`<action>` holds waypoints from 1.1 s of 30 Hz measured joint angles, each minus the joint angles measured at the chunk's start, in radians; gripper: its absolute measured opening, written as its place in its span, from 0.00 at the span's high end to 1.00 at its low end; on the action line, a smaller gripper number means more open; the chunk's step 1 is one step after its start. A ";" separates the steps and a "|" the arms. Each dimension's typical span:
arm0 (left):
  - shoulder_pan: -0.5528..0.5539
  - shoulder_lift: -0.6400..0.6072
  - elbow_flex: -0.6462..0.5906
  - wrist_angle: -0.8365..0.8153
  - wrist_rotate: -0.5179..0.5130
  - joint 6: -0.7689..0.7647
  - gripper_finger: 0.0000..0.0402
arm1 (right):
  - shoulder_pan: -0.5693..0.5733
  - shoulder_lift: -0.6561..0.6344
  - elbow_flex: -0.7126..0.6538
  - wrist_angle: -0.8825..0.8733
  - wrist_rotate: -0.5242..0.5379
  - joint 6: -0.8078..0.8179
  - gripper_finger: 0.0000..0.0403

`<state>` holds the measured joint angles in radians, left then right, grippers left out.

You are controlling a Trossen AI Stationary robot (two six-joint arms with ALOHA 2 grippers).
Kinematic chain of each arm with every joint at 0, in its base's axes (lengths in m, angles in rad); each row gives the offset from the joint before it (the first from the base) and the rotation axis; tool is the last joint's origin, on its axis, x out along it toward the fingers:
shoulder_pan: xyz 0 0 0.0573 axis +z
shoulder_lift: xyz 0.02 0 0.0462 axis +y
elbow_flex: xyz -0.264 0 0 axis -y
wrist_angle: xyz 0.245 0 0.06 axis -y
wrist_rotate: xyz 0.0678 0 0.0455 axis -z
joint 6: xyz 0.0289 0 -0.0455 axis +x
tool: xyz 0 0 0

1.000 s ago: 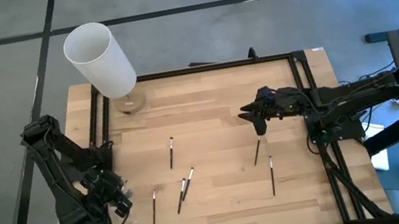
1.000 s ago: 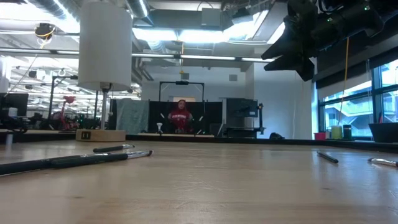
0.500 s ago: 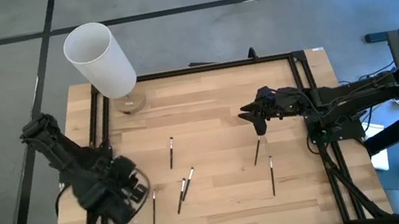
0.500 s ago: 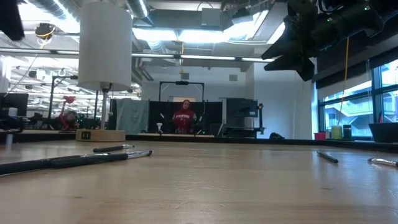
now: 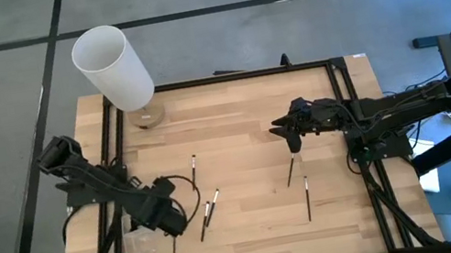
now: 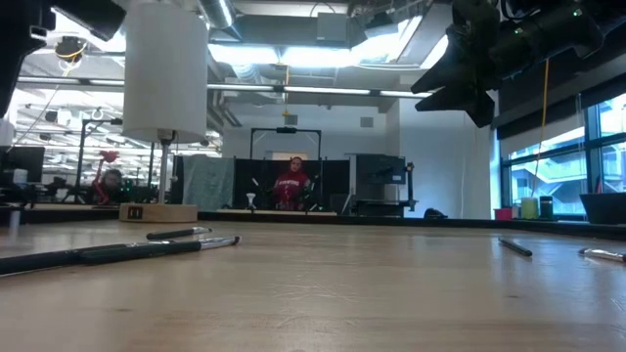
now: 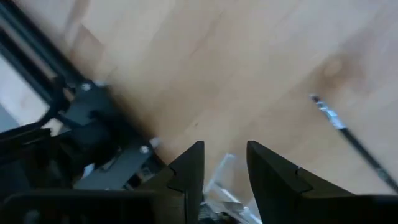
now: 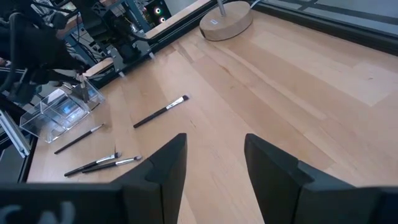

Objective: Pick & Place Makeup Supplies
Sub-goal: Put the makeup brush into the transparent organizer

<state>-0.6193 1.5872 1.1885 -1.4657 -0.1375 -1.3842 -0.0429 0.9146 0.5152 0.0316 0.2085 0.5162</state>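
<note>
Several thin dark makeup brushes lie flat on the wooden table: one, a crossed pair, one close to my left gripper, and two below my right gripper. My left gripper is open, low over the table's near left part, with a clear plastic box showing between its fingers. My right gripper hangs open well above the table's right half. My left gripper stands over the clear plastic box; I cannot tell whether its fingers touch it.
A tall white cylinder on a round wooden base stands at the far left corner. A black frame rail runs along the table's edges. Bare wood lies in the middle and far part. A person is in the room behind.
My left arm has swung from the table's left edge toward the right, out over the near left part of the table, close to the nearest brush. The brushes and my right arm have kept still.
</note>
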 joint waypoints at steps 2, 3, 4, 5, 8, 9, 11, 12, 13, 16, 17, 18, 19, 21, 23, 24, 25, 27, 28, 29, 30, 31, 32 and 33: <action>0.001 0.006 0.000 -0.045 -0.001 -0.006 0.73 | 0.000 0.000 0.000 0.000 0.000 0.001 0.60; 0.001 0.009 0.000 -0.065 -0.001 -0.017 0.74 | 0.000 0.000 0.000 0.000 0.000 0.002 0.60; 0.000 0.013 0.000 -0.085 0.000 -0.028 0.74 | 0.000 0.000 0.000 0.000 0.000 0.002 0.60; 0.000 0.016 0.000 -0.105 0.004 -0.040 0.75 | 0.000 0.000 0.000 0.000 0.000 0.003 0.60; 0.000 0.016 0.000 -0.103 0.028 -0.050 0.77 | 0.000 0.000 0.000 0.000 -0.001 0.003 0.60; 0.000 0.015 0.000 -0.104 0.034 -0.057 0.77 | 0.000 0.000 0.000 0.000 0.000 0.003 0.60; 0.000 0.014 0.002 -0.105 0.057 -0.063 0.78 | 0.000 0.000 0.000 0.000 -0.001 0.003 0.60; 0.000 0.014 0.002 -0.105 0.070 -0.066 0.79 | 0.000 0.000 0.000 0.000 -0.001 0.003 0.60; 0.000 0.014 0.002 -0.105 0.083 -0.069 0.79 | 0.000 0.000 0.000 0.000 -0.001 0.003 0.60; 0.000 0.014 0.002 -0.105 0.128 -0.074 0.81 | 0.000 0.000 0.000 0.000 -0.001 0.003 0.60; 0.000 0.014 0.002 -0.105 0.145 -0.079 0.81 | 0.000 0.000 0.000 -0.001 -0.001 0.003 0.60; 0.000 0.014 0.002 -0.105 0.163 -0.081 0.82 | 0.000 0.000 0.000 -0.001 -0.001 0.003 0.60; -0.001 0.014 0.002 -0.105 0.185 -0.084 0.82 | 0.000 0.000 0.000 -0.001 -0.001 0.003 0.60; -0.003 0.014 0.002 -0.105 0.233 -0.081 0.83 | 0.000 0.000 0.000 -0.001 -0.001 0.003 0.60; -0.009 0.014 0.002 -0.105 0.270 -0.071 0.84 | 0.000 0.000 0.000 -0.001 -0.001 0.003 0.60; -0.012 0.014 0.002 -0.105 0.281 -0.066 0.84 | 0.000 0.000 0.000 -0.001 -0.001 0.003 0.60; -0.015 0.014 0.002 -0.105 0.285 -0.064 0.85 | 0.000 0.000 0.000 -0.001 -0.001 0.002 0.60; -0.020 0.014 0.007 -0.105 0.284 -0.061 0.85 | 0.000 0.000 0.000 -0.001 -0.001 0.000 0.60; -0.023 0.014 0.013 -0.106 0.273 -0.062 0.86 | 0.000 0.000 0.000 -0.001 -0.001 0.001 0.60; -0.026 0.014 0.020 -0.105 0.258 -0.063 0.86 | 0.000 0.000 0.000 -0.001 -0.002 0.002 0.60; -0.028 0.014 0.031 -0.106 0.234 -0.064 0.87 | 0.000 0.000 0.000 -0.001 -0.001 0.002 0.60; -0.032 0.014 0.044 -0.105 0.203 -0.068 0.87 | 0.000 0.000 0.000 -0.001 -0.001 0.003 0.60; -0.035 0.014 0.058 -0.106 0.173 -0.071 0.87 | 0.000 0.000 0.000 -0.001 -0.002 0.005 0.60; -0.038 0.014 0.074 -0.106 0.145 -0.071 0.88 | 0.000 0.000 0.000 -0.001 -0.002 0.007 0.60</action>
<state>-0.6574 1.6012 1.2628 -1.5713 0.0071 -1.4555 -0.0429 0.9146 0.5155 0.0311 0.2070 0.5232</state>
